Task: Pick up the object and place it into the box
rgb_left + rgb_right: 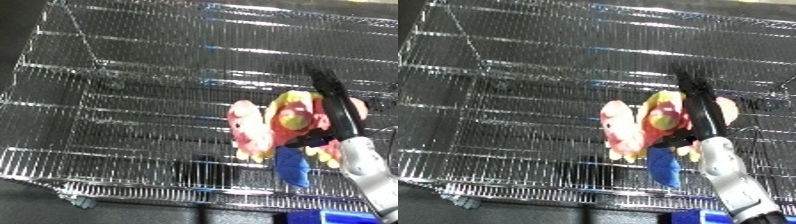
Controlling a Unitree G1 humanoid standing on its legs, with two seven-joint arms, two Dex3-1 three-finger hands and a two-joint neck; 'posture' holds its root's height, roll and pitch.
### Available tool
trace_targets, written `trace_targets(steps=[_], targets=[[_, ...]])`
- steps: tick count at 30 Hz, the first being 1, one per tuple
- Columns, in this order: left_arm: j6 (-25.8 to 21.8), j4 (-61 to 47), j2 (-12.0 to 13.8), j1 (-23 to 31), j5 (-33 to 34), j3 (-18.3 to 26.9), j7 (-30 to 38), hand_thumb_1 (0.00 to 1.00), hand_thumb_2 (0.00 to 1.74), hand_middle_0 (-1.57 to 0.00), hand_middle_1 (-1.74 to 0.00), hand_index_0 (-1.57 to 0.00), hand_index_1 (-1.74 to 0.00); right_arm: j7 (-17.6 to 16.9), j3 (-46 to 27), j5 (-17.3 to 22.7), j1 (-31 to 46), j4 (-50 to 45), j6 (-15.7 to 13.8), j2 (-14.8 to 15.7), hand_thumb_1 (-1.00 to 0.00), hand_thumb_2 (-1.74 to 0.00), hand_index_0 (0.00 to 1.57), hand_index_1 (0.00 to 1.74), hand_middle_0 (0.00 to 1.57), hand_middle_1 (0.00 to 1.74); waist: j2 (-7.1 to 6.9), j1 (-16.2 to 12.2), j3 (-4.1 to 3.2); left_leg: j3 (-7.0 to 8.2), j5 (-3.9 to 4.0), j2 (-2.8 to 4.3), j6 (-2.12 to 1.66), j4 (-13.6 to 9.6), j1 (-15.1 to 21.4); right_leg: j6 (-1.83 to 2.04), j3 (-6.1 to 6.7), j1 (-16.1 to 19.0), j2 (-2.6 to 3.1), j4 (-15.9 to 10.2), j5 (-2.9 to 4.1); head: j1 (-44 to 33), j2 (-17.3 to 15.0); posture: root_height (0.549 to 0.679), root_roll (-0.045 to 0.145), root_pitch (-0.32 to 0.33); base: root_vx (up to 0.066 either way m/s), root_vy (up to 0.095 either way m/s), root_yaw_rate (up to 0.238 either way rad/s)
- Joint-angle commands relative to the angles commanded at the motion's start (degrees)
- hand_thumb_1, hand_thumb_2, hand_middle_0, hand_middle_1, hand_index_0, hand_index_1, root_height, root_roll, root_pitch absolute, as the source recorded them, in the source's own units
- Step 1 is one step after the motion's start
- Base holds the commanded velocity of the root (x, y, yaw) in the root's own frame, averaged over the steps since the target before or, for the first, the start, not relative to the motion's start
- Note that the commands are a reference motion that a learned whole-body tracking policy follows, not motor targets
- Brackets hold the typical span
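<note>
Inside the wire bin (107, 100), toward its right side and nearer the front wall than the back, a soft plush toy (275, 125) in pink, yellow and red with a blue part hanging at its lower end sits against the robot's right hand (336, 107). That hand reaches in over the bin's front right rim on a white and silver forearm (731, 180), and its black fingers (698, 102) run long and fairly straight up across the toy's right half; whether a thumb is curled behind the toy cannot be told from either view. The toy is above the mesh floor, though contact with the floor cannot be judged. No brand, label or writing can be read on the toy, the bin or the arm. At the bin's front right corner, outside the wire, a blue item (346, 218) shows partly. The left hand appears in neither view.
</note>
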Motion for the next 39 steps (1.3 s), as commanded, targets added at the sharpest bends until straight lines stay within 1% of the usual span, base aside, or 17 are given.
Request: trace_targets(steps=[6,13,18,22,27,33,35,39], targets=[[-0.4,-0.5,0.3,0.7,-0.1,-0.1,0.4,1.00,1.74,-1.57,-1.74,-1.57,-1.74,1.1,2.2,-0.9,-3.0,9.1,1.2,1.1,0.00,0.00,0.00,0.00,0.00,0.00,0.65,0.5,0.00,-0.29,-0.07,-0.03,-0.16,0.4,-1.1,-0.17,-0.19,-0.9,0.08,0.6,-0.18,2.9,0.7,0.617,0.029,0.014,0.010,-0.003,0.030],[-0.2,-1.4,0.2,1.7,0.0,-0.1,0.1,1.00,1.74,-1.57,-1.74,-1.57,-1.74,3.6,4.3,-2.7,-4.1,19.0,1.9,2.6,0.00,0.00,0.00,0.00,0.00,0.00,1.10,0.6,0.00,-0.37,-0.09,0.15,-0.46,0.3,-1.2,-0.25,-0.41,-0.7,0.12,0.5,-0.35,4.1,-1.0,0.617,0.028,0.015,0.017,-0.006,0.023],[-0.2,-1.9,0.1,2.4,0.1,-0.1,-0.6,1.00,1.74,-1.57,-1.74,-1.57,-1.74,5.8,5.5,-3.6,-3.1,22.0,2.0,3.9,-0.25,-0.44,0.39,0.44,0.39,0.44,1.14,0.6,0.00,-0.36,-0.15,0.31,-0.62,0.0,-0.6,-0.29,-0.54,-0.2,0.16,0.6,-0.59,4.5,-2.0,0.616,0.029,0.008,0.018,-0.008,0.005],[0.0,-1.9,0.1,2.6,-0.1,0.1,-1.0,1.00,1.74,-1.57,-1.74,-1.57,-1.74,6.6,4.9,-2.9,-1.7,22.6,2.2,4.5,-0.45,-0.78,0.71,0.78,0.71,0.78,1.17,0.3,0.00,-0.32,-0.13,0.46,-0.77,-0.3,0.2,-0.23,-0.60,0.5,0.11,0.5,-0.85,4.7,-3.1,0.617,0.030,0.000,0.010,-0.011,0.002],[0.2,-1.4,0.2,2.1,-0.4,-0.1,-1.3,1.00,1.74,-1.57,-1.74,-1.57,-1.74,6.4,3.9,-2.2,-0.1,21.8,2.2,4.6,-0.70,-1.22,1.10,1.22,1.10,1.22,1.20,0.1,0.00,-0.24,-0.07,0.61,-0.86,-0.6,1.2,-0.18,-0.64,1.4,0.07,0.6,-1.14,5.2,-4.1,0.617,0.031,-0.014,0.005,-0.007,0.001],[0.3,-0.1,0.1,1.0,-0.5,-0.8,-1.9,1.00,1.74,-1.57,-1.74,-1.57,-1.74,5.4,2.1,-1.7,2.0,19.3,1.6,4.5,-1.00,-1.74,1.57,1.74,1.57,1.74,1.20,-0.4,0.00,0.10,0.24,0.97,-0.99,-1.8,3.1,-0.09,-0.89,3.3,-0.27,-0.3,-1.29,6.3,-4.8,0.619,0.033,-0.031,-0.003,-0.003,0.008],[0.4,0.3,0.0,0.7,-0.5,-1.0,-1.9,1.00,1.74,-1.57,-1.74,-1.57,-1.74,4.9,1.4,-1.4,2.7,18.1,1.5,4.4,-1.00,-1.74,1.57,1.74,1.57,1.74,1.11,-0.6,0.00,0.32,0.38,1.14,-1.04,-2.6,4.0,-0.10,-1.06,4.2,-0.41,-0.8,-1.36,6.4,-4.1,0.620,0.033,-0.036,-0.012,0.001,0.008],[0.6,1.3,-0.4,0.4,-0.8,-1.2,-2.1,1.00,1.74,-1.57,-1.74,-1.57,-1.74,4.0,-0.4,-0.9,4.6,15.5,1.2,4.3,-1.00,-1.74,1.57,1.74,1.57,1.74,0.85,-1.0,0.00,0.64,0.57,1.40,-1.07,-3.9,5.7,-0.05,-1.41,6.0,-0.58,-2.0,-1.53,6.9,-4.2,0.623,0.034,-0.048,-0.013,0.001,-0.006]])
